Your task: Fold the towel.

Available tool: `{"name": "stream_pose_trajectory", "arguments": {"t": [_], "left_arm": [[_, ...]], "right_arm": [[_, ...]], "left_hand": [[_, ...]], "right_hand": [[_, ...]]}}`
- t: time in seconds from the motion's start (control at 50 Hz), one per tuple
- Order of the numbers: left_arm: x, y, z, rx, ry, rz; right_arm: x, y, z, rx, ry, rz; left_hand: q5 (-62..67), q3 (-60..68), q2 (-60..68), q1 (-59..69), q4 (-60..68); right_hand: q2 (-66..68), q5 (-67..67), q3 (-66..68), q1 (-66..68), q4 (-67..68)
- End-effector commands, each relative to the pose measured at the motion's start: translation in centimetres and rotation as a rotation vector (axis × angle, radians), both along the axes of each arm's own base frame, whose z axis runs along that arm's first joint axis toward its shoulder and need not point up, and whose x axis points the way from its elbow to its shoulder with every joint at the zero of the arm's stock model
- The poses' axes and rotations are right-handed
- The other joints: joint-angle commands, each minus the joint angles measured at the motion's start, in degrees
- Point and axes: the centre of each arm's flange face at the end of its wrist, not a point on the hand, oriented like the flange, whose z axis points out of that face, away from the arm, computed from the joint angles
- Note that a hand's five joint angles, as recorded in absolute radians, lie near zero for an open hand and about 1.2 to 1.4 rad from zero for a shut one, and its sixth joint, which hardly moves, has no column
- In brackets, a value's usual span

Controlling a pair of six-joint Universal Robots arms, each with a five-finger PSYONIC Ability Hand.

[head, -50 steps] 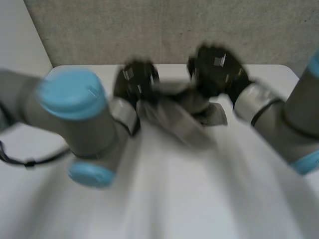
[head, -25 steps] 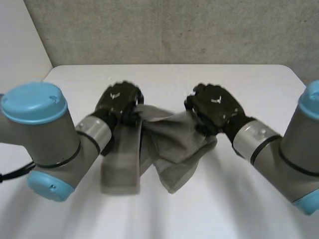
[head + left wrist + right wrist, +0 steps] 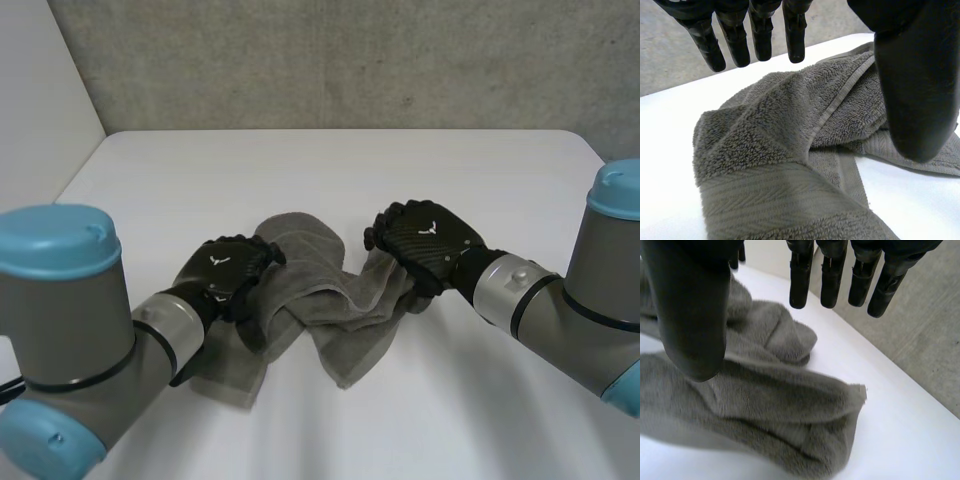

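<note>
Grey towel (image 3: 330,300) lies crumpled mid-table on white table (image 3: 300,170) — rough grey wall (image 3: 350,60) behind. Left hand (image 3: 225,275) over towel's left part, fingers straight, thumb apart, gripping nothing. Right hand (image 3: 425,240) over right end — likewise spread, empty.

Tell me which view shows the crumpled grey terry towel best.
Head view: the crumpled grey terry towel shows almost whole on the white table, with the left hand and right hand over its sides. Left wrist view gives its hem band and folds close up; right wrist view, one bunched end.
</note>
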Motion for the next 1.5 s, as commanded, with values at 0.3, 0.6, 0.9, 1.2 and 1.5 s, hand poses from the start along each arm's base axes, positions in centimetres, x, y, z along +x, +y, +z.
{"name": "stream_pose_trajectory", "arguments": {"t": [0.3,0.6,0.9,1.2,1.5], "left_arm": [[-1.7,2.5,-4.1,-0.035,0.004,0.16],[-2.2,-2.8,-7.4,-0.044,-0.044,0.287],[-0.7,-6.4,-6.0,-0.089,-0.016,0.383],[0.7,-5.8,-5.0,-0.119,-0.091,0.377],[3.3,-7.1,-4.1,-0.135,-0.141,0.408]], "right_arm": [[1.5,-3.4,-6.0,-0.066,0.099,-0.01],[2.1,-3.8,-6.4,-0.074,0.107,-0.028],[1.7,-3.4,-4.2,-0.05,0.04,-0.051],[1.6,-3.6,-4.0,-0.044,0.023,-0.063],[0.8,-3.9,-4.0,-0.029,0.028,-0.087]], "left_hand": [[-2.56,-2.95,-3.86,-4.6,-3.36],[-2.73,-2.95,-4.02,-4.77,-3.36],[-2.73,-2.95,-4.02,-4.77,-3.36],[-2.73,-2.95,-4.03,-4.77,-3.36],[-2.23,-2.95,-3.52,-4.26,-3.36]], "right_hand": [[-1.77,1.26,-2.48,-0.93,-4.37],[34.23,37.26,-2.48,35.07,-4.37],[53.18,56.21,-2.48,54.02,-4.37],[53.18,56.21,-2.48,54.02,-4.37],[53.18,56.21,-2.48,54.02,-4.37]]}}
